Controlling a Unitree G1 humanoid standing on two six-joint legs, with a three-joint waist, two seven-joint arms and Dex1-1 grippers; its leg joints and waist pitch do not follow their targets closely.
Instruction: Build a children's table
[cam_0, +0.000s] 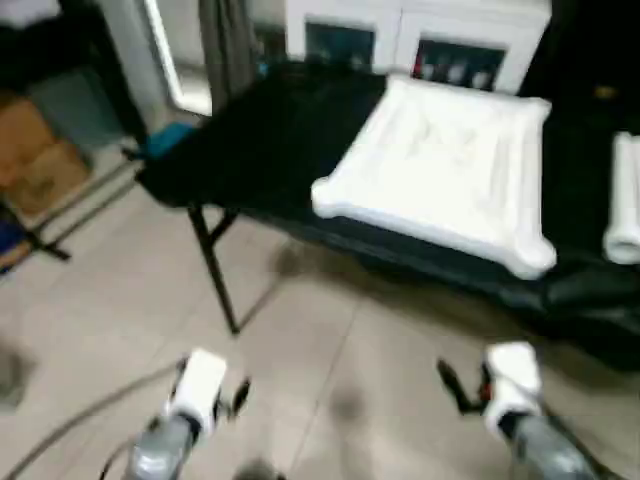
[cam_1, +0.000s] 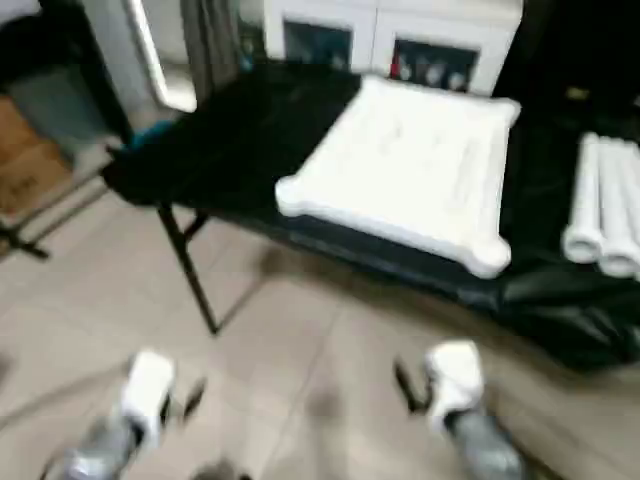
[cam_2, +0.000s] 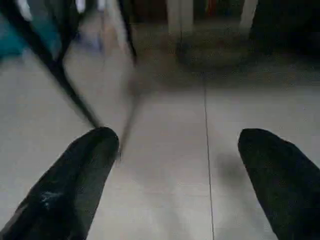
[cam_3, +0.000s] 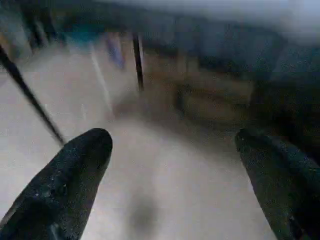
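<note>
Both pincers hang low over the tiled floor (cam_0: 330, 350), empty. The left pincer (cam_2: 177, 165) has its fingers spread wide apart, and so does the right pincer (cam_3: 172, 170). Ahead of and above them, the white tabletop (cam_1: 405, 165) lies flat on the black desk (cam_1: 250, 125). The white legs (cam_1: 605, 215) lie side by side on the desk beyond the right pincer, near the tabletop.

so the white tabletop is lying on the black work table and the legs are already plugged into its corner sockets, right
Not quite. The tabletop does lie on the black work table, but the legs are not plugged in: the right eye view shows them lying loose side by side on the black cover, apart from the tabletop.
</note>
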